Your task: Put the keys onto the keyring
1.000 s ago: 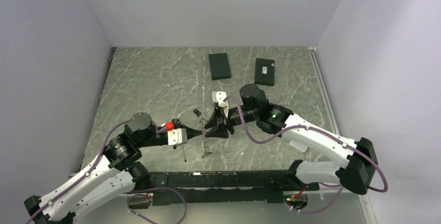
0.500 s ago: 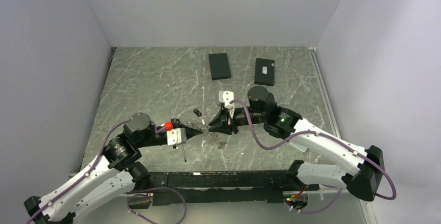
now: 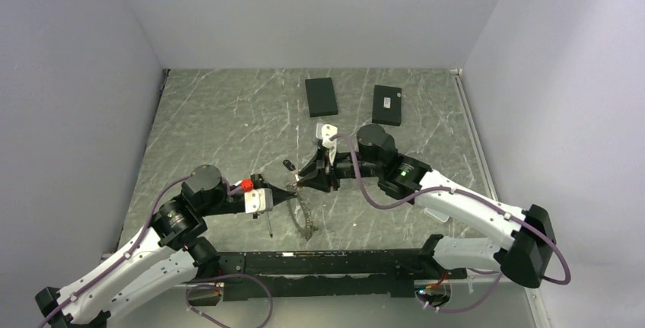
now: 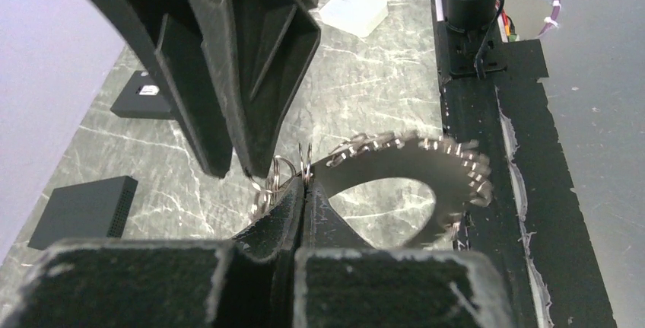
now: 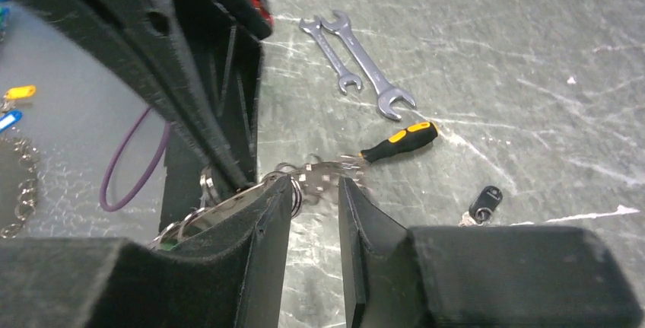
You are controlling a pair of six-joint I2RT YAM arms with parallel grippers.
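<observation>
My left gripper [image 3: 287, 195] is shut on the thin wire keyring [image 4: 305, 162], pinching it at the fingertips [image 4: 303, 191]. Many small grey keys [image 4: 426, 153] fan out from it in a toothed arc that hangs below the gripper in the top view [image 3: 306, 218]. My right gripper [image 3: 306, 179] is open just beyond and to the right of the left one, tip to tip with it. In the right wrist view its jaws [image 5: 316, 185] stand apart, with small wire rings against the left finger [image 5: 262, 214] and the blurred keys [image 5: 328, 172] just past the tips.
Two silver wrenches [image 5: 357, 54], a yellow-and-black screwdriver [image 5: 399, 141] and a black key fob [image 5: 485, 202] lie on the marble table. Two black boxes [image 3: 321, 97] [image 3: 387, 104] sit at the back. A white block [image 4: 351, 11] lies near the black front rail [image 4: 487, 153].
My right gripper rose, drew back, then shifted a little left and toward the back. The bunch of keys swung right and up, then fell back into a hanging arc. My left gripper stayed still.
</observation>
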